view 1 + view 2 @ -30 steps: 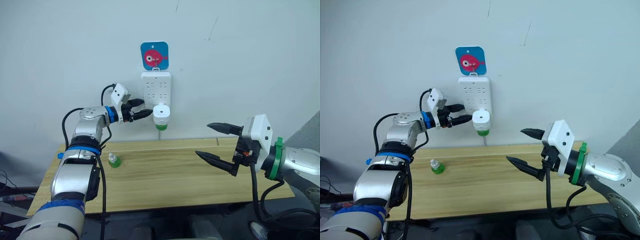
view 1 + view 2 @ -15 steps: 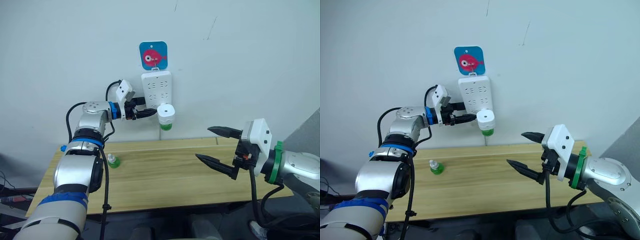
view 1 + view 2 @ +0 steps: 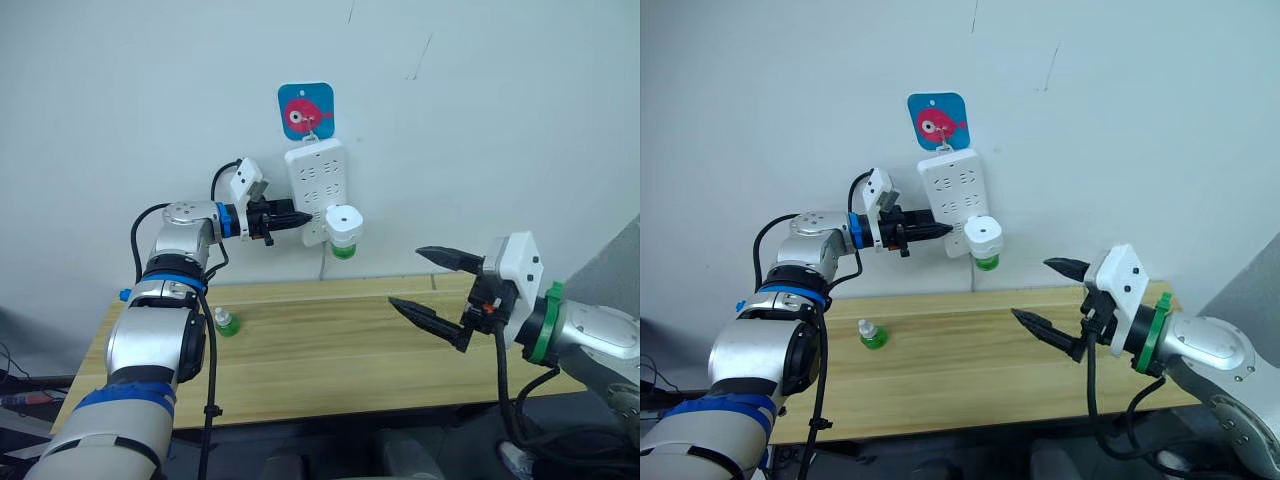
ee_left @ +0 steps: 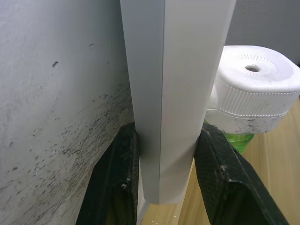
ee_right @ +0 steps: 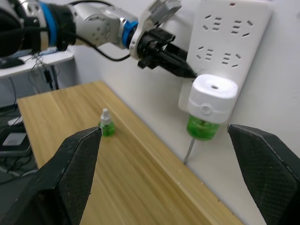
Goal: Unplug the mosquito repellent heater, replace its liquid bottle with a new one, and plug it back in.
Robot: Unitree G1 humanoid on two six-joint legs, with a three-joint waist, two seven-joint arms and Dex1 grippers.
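Left gripper (image 4: 161,187) clamped on power strip (image 3: 318,190) edge, heater (image 3: 344,226) just beyond fingertips; right gripper (image 3: 434,289) spread apart, holding nothing.

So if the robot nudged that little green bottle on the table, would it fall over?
Probably, yes. The bottle stands upright on a narrow base with a slim neck, so a sideways push could tip it. It looks round, so once down it might roll along the table. Being small, it is likely light.
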